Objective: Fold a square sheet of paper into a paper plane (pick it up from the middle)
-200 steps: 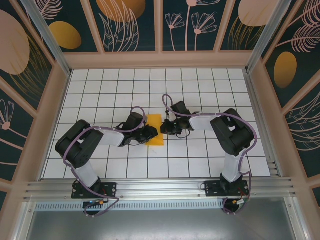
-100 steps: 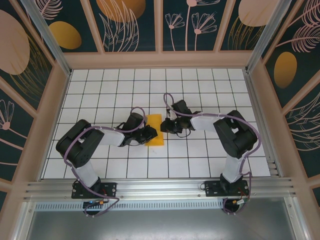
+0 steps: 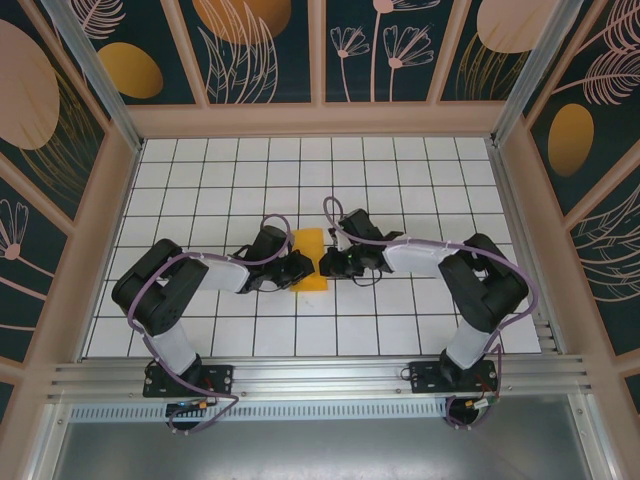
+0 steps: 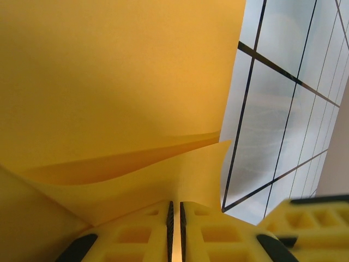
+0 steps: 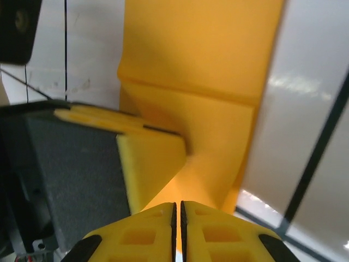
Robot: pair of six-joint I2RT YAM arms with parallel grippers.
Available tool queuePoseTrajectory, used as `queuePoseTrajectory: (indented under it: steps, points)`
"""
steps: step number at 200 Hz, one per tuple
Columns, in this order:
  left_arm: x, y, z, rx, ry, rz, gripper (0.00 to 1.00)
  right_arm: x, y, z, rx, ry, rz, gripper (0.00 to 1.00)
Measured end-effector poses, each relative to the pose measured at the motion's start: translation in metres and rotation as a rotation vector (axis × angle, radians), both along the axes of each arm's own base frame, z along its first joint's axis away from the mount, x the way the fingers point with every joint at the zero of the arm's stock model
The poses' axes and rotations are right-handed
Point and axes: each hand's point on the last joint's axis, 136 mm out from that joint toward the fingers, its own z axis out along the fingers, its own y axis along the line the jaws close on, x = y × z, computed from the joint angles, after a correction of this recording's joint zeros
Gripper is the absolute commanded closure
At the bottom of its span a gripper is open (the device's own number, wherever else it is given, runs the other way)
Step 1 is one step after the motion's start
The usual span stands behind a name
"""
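Item: square sheet of paper (image 3: 312,259), orange-yellow, one piece. Location: flat on the white-tiled counter (image 3: 200,180), about its middle. Condition: already doubled over into a tall narrow strip with at least one crease across it. My left wrist view has an upper ply curling up off the ply beneath, so it is not yet pressed flat and no dart point is formed. Attendants: my left claw (image 3: 297,268) at the sheet's left edge and my right claw (image 3: 326,265) at its right edge, the sheet lying between them. Both claws have their yellow pads pressed together. At the left one the paper runs straight into the tips, so I read only that one as pinching a ply of the sheet, though the pinched edge itself is hidden between the pads. Handling, by my estimate: nearly weightless, limp across any unsupported span, stiffer along a crease. It looks slick enough on the glossy tiles to skate sideways if pushed from one edge only. It will tear or take a stray wrinkle easily, and a wrong crease stays for good. Where to hold: thin edges and loose plies suit closed tips. A ply should be taken near the middle of the sheet's long edge, not at a corner, so it lifts evenly. The opposite edge wants pinning down while the fold is carried over. Pull lightly, because two claws tugging apart could rip it.
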Motion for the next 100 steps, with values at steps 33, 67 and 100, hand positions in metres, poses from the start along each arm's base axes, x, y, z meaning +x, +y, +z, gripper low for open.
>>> queuePoseTrajectory:
  steps: [33, 67, 100]
  points:
    - [0.000, 0.000, 0.000, 0.001, 0.000, 0.003, 0.85, -0.009, 0.006, 0.000, 0.008, 0.014, 0.028, 0.86]
    - [0.000, 0.000, 0.000, 0.001, 0.001, 0.004, 0.85, -0.016, 0.003, -0.007, -0.002, 0.040, 0.035, 0.86]
    - [0.000, 0.000, 0.000, 0.000, 0.003, 0.006, 0.85, -0.023, -0.003, -0.019, -0.029, 0.071, 0.035, 0.86]
